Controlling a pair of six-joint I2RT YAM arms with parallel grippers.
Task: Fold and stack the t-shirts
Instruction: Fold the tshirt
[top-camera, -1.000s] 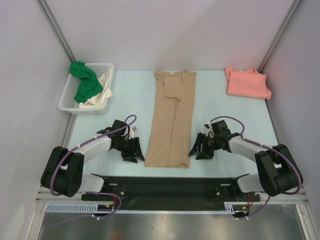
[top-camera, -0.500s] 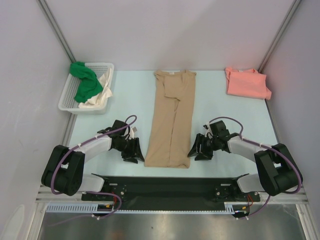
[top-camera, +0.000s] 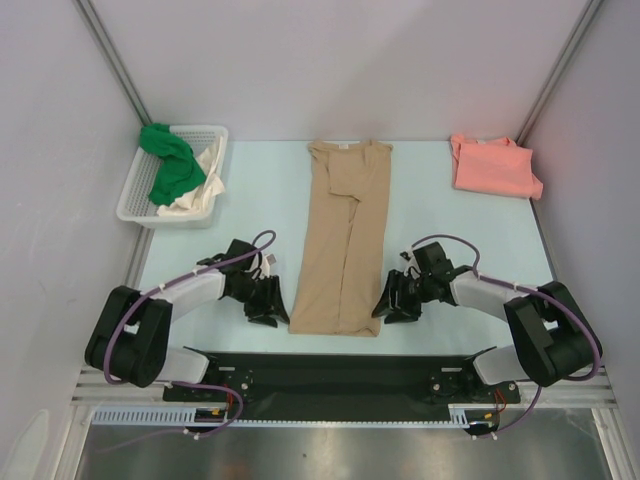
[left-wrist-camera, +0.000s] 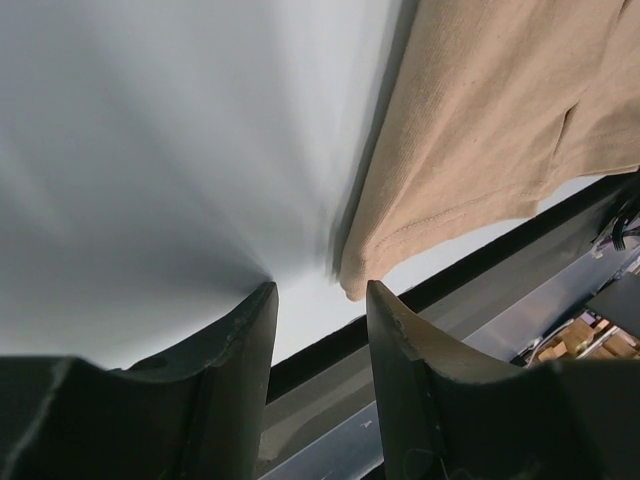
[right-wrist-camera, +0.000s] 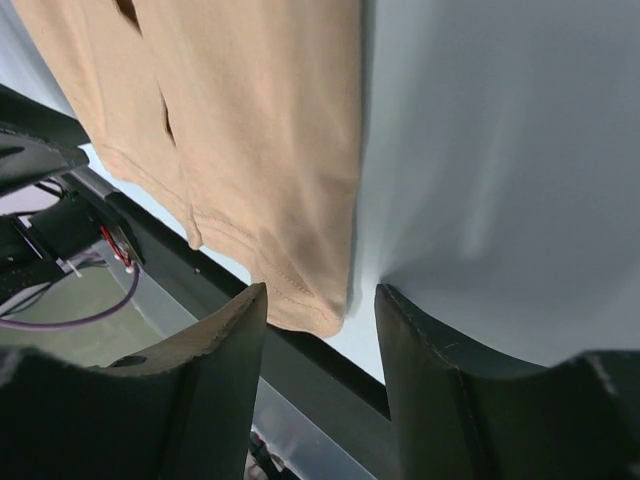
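Seeing basket (top-camera: 133, 203) back left, pink shirt (top-camera: 494, 166) back right; my left claw (top-camera: 270, 314) and right claw (top-camera: 386, 308) sit half open, empty, beside near corners of the tan shirt (top-camera: 340, 250).

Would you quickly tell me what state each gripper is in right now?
Left gripper: open, nothing held.
Right gripper: open, nothing held.

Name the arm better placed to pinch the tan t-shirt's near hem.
Right, narrowly. The right end effector has open fingers straddling the hem corner of the tan cloth t-shirt; the left end effector has its corner only at its fingertips.
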